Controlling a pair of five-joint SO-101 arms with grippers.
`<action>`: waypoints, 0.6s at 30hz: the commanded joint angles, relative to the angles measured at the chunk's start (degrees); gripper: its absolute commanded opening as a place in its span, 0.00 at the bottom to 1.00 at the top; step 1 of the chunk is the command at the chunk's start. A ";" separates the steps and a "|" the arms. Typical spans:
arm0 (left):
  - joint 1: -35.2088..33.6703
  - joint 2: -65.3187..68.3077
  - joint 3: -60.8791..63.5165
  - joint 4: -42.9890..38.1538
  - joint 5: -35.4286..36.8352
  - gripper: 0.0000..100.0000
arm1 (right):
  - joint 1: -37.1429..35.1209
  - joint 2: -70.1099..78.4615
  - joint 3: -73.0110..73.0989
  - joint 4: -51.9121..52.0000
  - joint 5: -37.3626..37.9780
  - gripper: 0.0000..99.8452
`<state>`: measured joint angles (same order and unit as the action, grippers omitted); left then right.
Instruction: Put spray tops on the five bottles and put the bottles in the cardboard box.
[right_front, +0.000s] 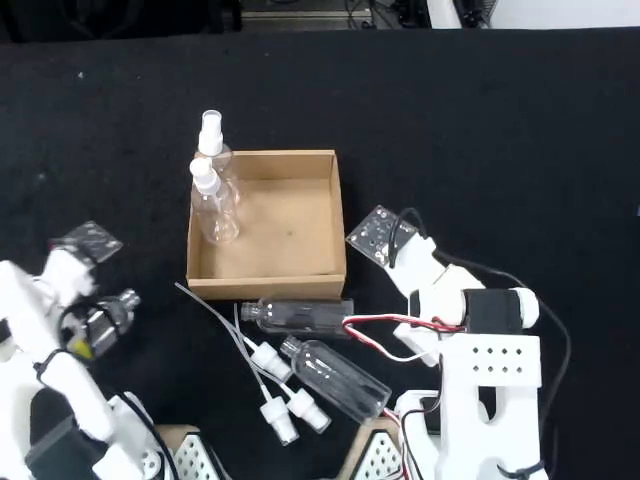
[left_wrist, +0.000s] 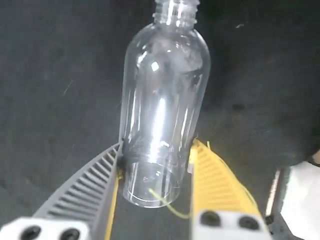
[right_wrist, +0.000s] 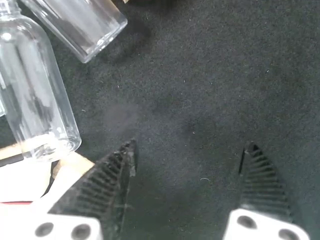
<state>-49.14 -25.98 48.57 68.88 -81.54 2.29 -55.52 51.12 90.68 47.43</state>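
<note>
Plastic, clear and thin-walled, is what the held bottle (left_wrist: 165, 85) looks made of. I judge it light, smooth enough to slip and round enough to twist in a grip, with walls that would dent under a hard squeeze. The left pincer (left_wrist: 155, 147) is clamped low on the body, just above the base, one jaw on each side, and the open threaded neck points away from the wrist. That hold leaves the neck free for a top, which seems the right place to take it. In the high view this bottle sits at about eight o'clock from the cardboard box (right_front: 265, 287), well apart from it. The right pincer (right_wrist: 190, 150) stands wide open over bare counter (right_wrist: 210, 75), nothing between its jaws, with the bases of two uncapped bottles (right_front: 300, 314) just beside one jaw. Those lie at six o'clock of the box, near three loose spray tops (right_front: 272, 360) whose thin dip tubes look floppy.
</note>
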 joint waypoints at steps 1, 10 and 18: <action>-12.53 0.62 -1.89 -2.90 -1.49 0.12 | 0.53 -0.13 -0.22 0.35 -0.09 0.29; -28.09 0.70 -2.07 -7.21 -1.41 0.12 | -9.58 -0.22 -0.22 -0.88 -6.51 0.29; -28.00 0.62 -3.03 -7.03 -1.93 0.28 | -15.12 -0.22 9.63 -13.71 -8.09 0.29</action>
<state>-75.96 -25.98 46.90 61.93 -81.54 -10.46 -55.52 58.33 82.15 39.87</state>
